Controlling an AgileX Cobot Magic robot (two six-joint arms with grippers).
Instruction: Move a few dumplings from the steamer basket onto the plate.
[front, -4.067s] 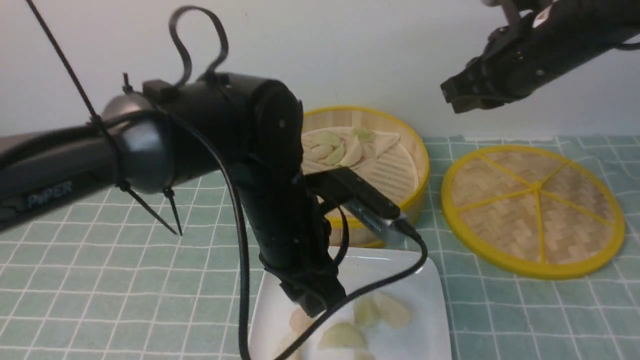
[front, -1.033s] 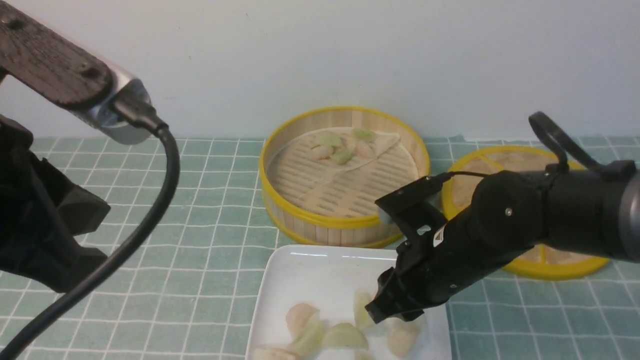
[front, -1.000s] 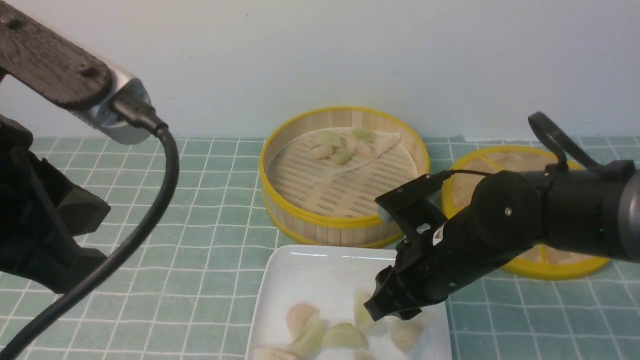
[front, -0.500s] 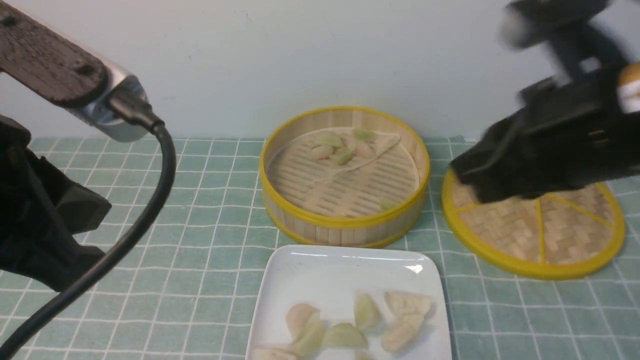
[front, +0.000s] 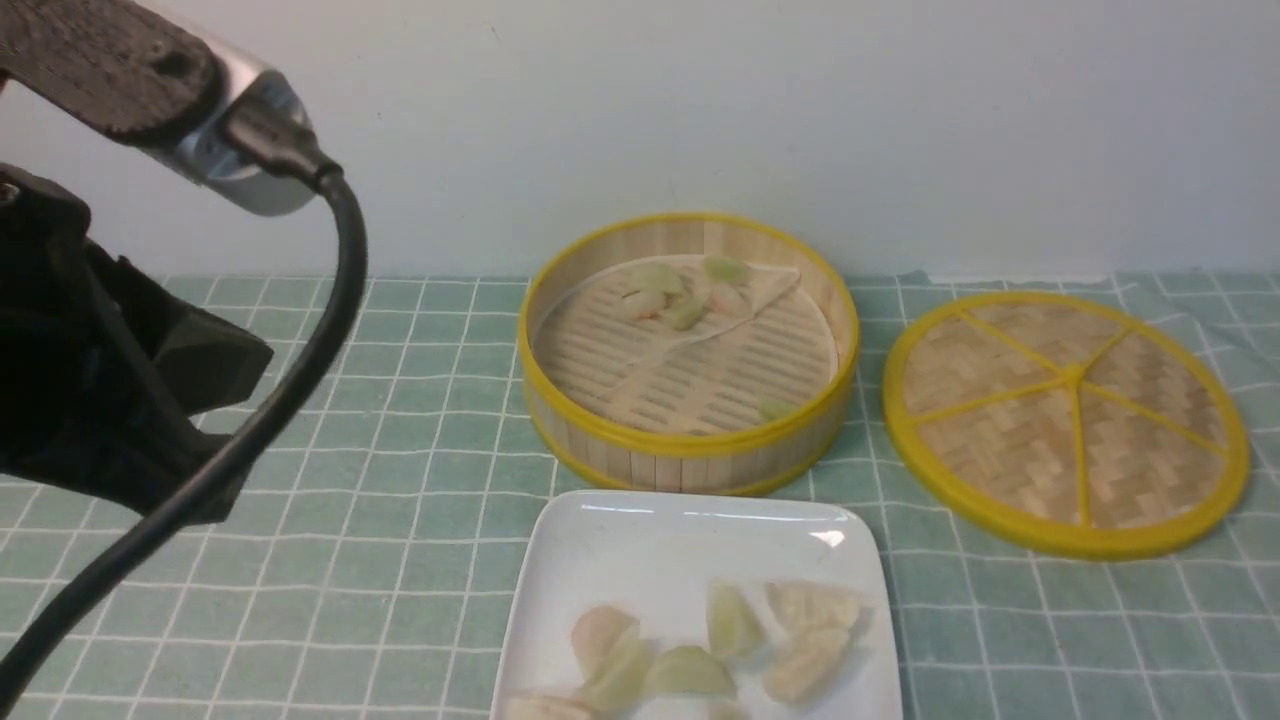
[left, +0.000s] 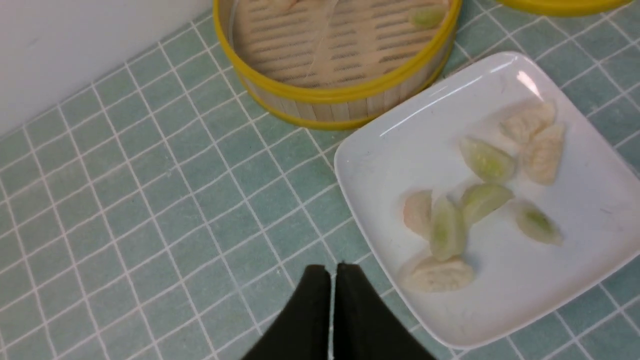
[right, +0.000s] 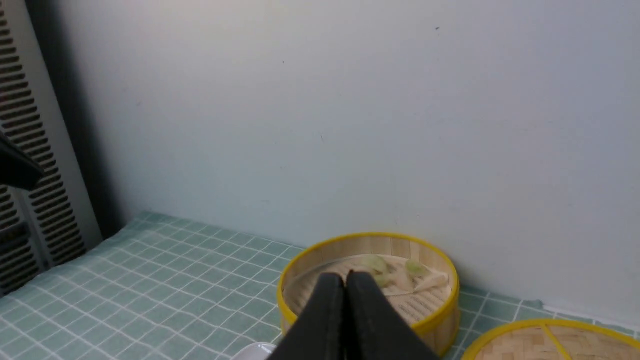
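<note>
Dumplings (front: 733, 622), pale crescents, on a white square plate (front: 640, 530).
Others sit in the yellow-rimmed bamboo basket (front: 690, 455); left gripper (left: 333, 272) and right gripper (right: 346, 280) jaws are together.

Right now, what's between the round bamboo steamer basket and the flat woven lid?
Only bare green checked tablecloth separates the yellow-rimmed bamboo steamer basket from the flat woven lid, in the front view.

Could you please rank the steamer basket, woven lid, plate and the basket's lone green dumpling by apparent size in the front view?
1. plate: widest, but nearest the camera and cut off by the frame, so unsure.
2. steamer basket and woven lid: look alike; no ranking between them.
3. lone green dumpling: clearly smallest.
</note>
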